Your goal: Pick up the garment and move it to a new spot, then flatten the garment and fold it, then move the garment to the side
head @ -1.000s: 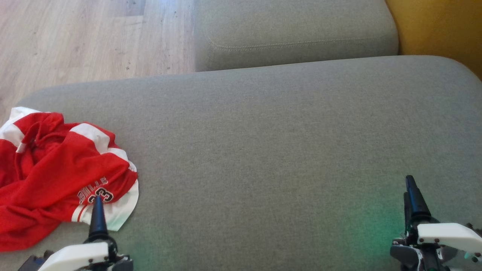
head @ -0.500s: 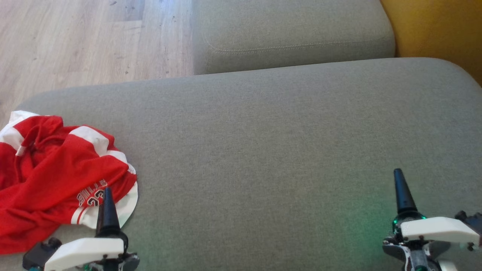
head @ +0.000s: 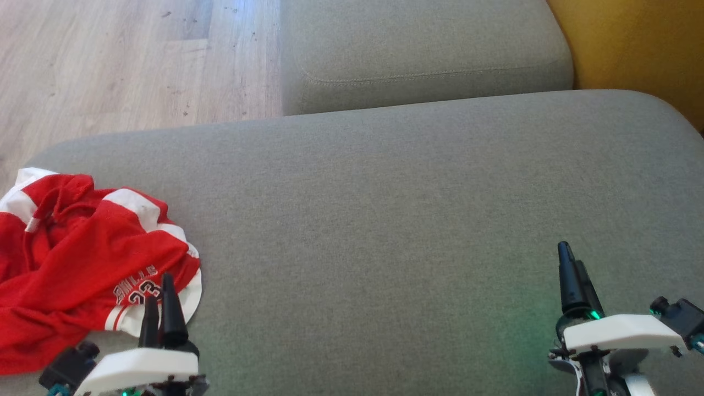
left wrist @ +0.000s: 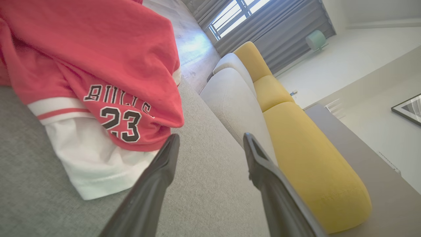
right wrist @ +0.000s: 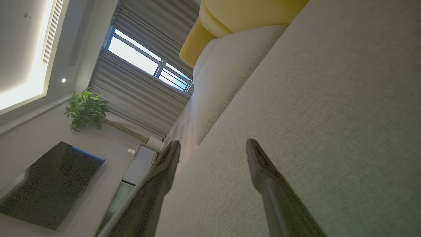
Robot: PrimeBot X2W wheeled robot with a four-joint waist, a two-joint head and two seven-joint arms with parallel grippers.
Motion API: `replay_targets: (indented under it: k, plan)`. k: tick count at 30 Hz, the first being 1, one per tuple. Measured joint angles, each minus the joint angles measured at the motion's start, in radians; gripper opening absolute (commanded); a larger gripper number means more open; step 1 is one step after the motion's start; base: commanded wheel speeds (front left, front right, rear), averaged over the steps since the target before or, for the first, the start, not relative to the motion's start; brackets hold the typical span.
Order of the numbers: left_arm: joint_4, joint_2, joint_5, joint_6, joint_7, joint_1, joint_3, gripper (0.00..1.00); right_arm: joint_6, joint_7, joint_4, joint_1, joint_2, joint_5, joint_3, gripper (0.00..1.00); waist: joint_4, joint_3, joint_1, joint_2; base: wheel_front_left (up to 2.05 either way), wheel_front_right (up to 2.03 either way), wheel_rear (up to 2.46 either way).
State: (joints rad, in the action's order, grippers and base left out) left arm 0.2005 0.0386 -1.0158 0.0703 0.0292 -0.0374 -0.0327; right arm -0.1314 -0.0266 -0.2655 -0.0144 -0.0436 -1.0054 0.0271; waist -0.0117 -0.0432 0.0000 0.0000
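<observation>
Grey sofa cushion (head: 385,209) holds the crumpled garment (head: 71,258) just ahead of our left pincer (head: 158,294), parted and empty; our right pincer (head: 569,269) likewise, well apart. We judge nothing done yet.

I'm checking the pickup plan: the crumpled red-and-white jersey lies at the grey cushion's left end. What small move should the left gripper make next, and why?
Probably ease the left gripper forward onto the crumpled red-and-white mesh jersey: it stands open and empty, tips just beside the white hem.
</observation>
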Motion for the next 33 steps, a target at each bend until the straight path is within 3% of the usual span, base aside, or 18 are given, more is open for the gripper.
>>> replay_targets:
  k: [33]
  plan:
    - [-0.046, 0.001, 0.388, -0.026, 0.095, -0.054, -0.042, 1.0, 0.0, -0.094, 0.026, -0.021, 0.0, 0.389, 0.085, 1.0, -0.008, -0.029, 0.0, 0.0, 0.0, 0.0, 0.0]
